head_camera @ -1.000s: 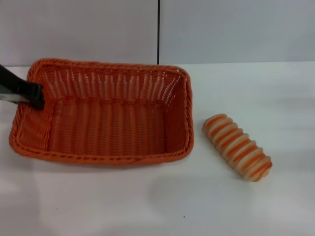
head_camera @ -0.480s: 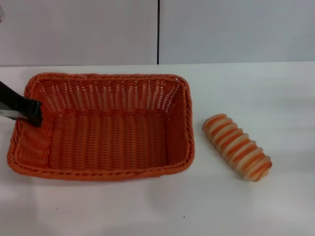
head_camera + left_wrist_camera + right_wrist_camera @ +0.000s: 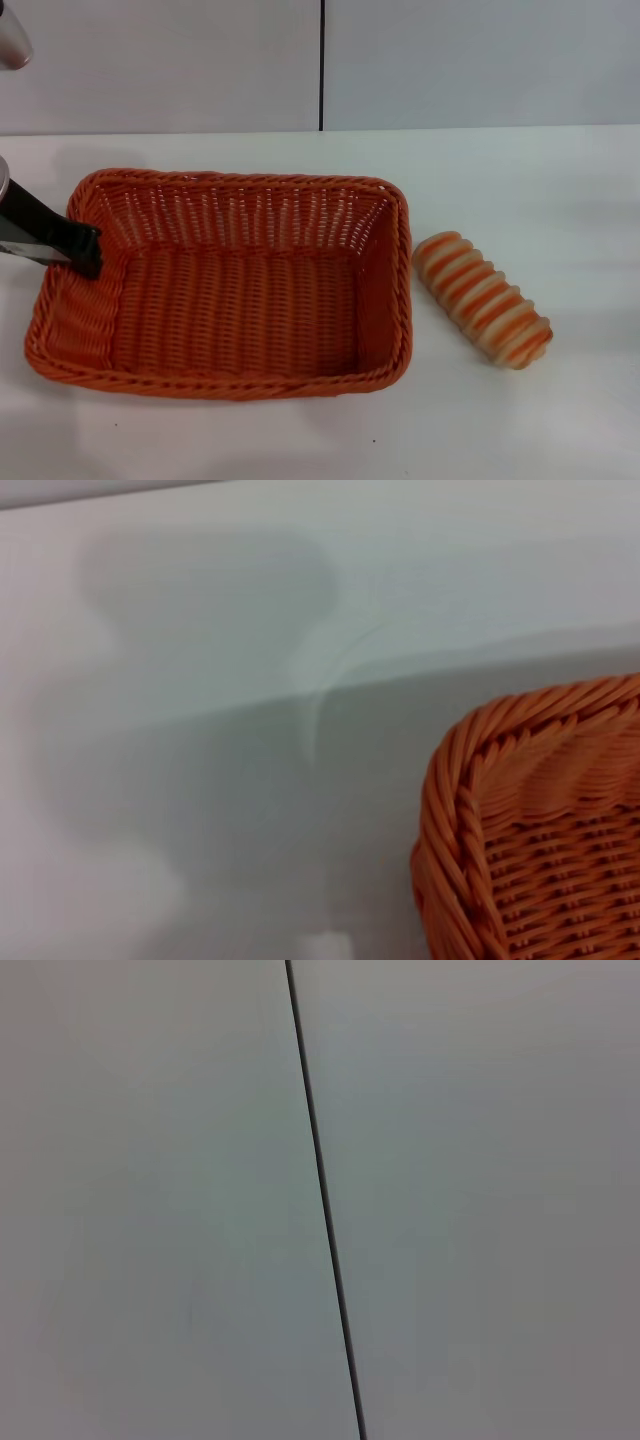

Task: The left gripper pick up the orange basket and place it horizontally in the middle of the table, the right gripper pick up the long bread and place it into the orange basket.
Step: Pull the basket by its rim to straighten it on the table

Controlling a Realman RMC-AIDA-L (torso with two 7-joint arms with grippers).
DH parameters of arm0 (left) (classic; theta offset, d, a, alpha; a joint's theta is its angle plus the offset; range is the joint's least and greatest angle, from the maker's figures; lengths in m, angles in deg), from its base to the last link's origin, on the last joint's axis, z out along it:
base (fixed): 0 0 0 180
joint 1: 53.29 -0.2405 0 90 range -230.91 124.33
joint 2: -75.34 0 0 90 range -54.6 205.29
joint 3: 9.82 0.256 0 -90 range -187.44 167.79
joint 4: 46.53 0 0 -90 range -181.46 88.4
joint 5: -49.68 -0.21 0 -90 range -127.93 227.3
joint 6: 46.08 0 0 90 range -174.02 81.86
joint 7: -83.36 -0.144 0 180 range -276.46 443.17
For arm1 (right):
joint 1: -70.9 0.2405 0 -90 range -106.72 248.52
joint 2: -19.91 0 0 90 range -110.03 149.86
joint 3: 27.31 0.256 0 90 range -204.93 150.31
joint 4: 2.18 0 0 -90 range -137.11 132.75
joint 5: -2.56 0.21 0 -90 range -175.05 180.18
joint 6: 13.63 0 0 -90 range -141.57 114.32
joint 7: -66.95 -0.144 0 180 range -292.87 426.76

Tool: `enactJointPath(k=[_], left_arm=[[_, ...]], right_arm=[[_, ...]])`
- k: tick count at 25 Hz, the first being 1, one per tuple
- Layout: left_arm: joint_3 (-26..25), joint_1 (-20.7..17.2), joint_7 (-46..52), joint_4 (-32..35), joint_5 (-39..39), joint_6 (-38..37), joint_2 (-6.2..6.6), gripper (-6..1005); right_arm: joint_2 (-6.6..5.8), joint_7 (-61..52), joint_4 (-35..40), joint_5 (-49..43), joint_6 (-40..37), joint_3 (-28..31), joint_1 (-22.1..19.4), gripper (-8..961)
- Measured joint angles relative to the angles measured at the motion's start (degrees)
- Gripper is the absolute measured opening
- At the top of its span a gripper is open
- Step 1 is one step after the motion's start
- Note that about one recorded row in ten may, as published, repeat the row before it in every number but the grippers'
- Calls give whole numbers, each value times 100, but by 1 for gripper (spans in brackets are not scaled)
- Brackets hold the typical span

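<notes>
The left tool (image 3: pixel 88 255) is clamped on the left end wall of the orange basket (image 3: pixel 225 285), which sits long side across on the counter (image 3: pixel 520 420), left of its middle. The long bread (image 3: pixel 481 298) lies just beside the basket's right rim, apart from it, angled toward the near right corner. Bare counter stretches along the near edge and right side.

White table with two things on it

The table (image 3: pixel 560 180) was a plain white flat top. On it lay the orange basket (image 3: pixel 225 290), long side across, toward the robot's left and middle, open side up. Just beside the basket's right end, apart from it, the long bread (image 3: pixel 482 298) lay slantwise on the bare surface.
</notes>
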Motion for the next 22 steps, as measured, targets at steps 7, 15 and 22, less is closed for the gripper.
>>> enactJointPath(k=[7,15,22], left_arm=[[-170,-16,5,-8,193,-10,3,127],[-97,-85,-33,-123,316,45,84,126],[-233,-119,-114,-212,334,15,104,180]], right_arm=[[19,-8,0,0,-6,0,-14,584],[50,-9,0,0,-1,0,-16,583],[58,-9,-18,0,8,0,-21,583]])
